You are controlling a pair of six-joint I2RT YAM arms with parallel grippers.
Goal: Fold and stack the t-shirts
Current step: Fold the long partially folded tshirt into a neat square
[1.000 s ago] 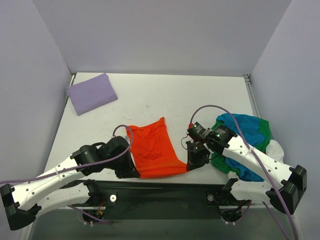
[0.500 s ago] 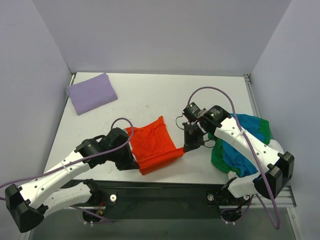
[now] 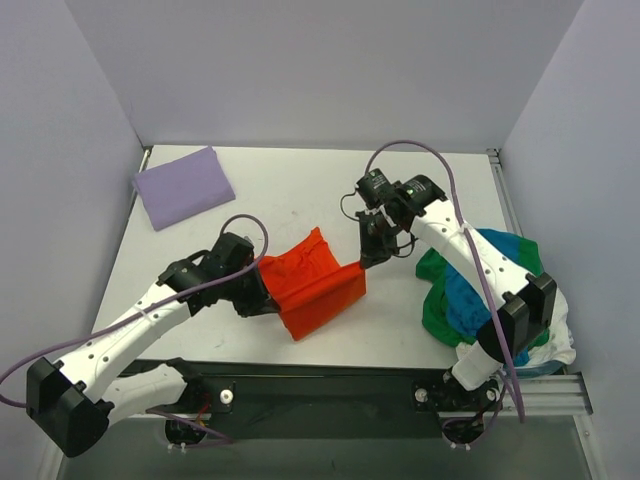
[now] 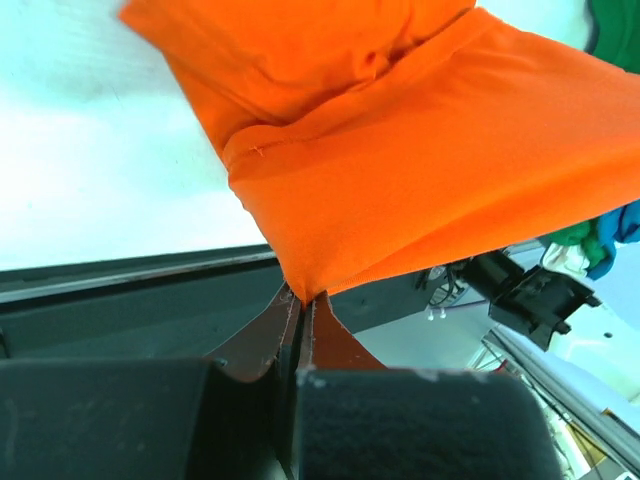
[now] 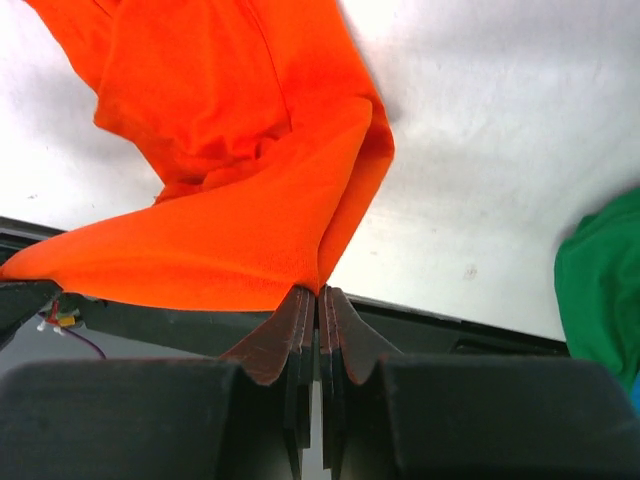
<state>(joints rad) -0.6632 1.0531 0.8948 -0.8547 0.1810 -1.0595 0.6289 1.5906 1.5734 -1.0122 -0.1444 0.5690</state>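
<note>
The orange-red t-shirt [image 3: 315, 285] lies at the table's front centre, its near edge lifted and carried back over the rest. My left gripper [image 3: 268, 303] is shut on its near left corner [image 4: 300, 285]. My right gripper [image 3: 362, 264] is shut on its near right corner [image 5: 318, 283]. The lavender t-shirt [image 3: 183, 186] lies folded at the back left. The green t-shirt [image 3: 437, 300], the blue t-shirt [image 3: 470, 290] and the white t-shirt [image 3: 556, 335] lie heaped at the right, under my right arm.
Grey walls close in the table [image 3: 300, 190] on the left, back and right. A black rail [image 3: 330, 385] runs along the front edge by the arm bases.
Both grippers have lifted the orange-red shirt's near edge and moved it away from the front edge, folding it back over itself. The right arm has swung far back and left.
</note>
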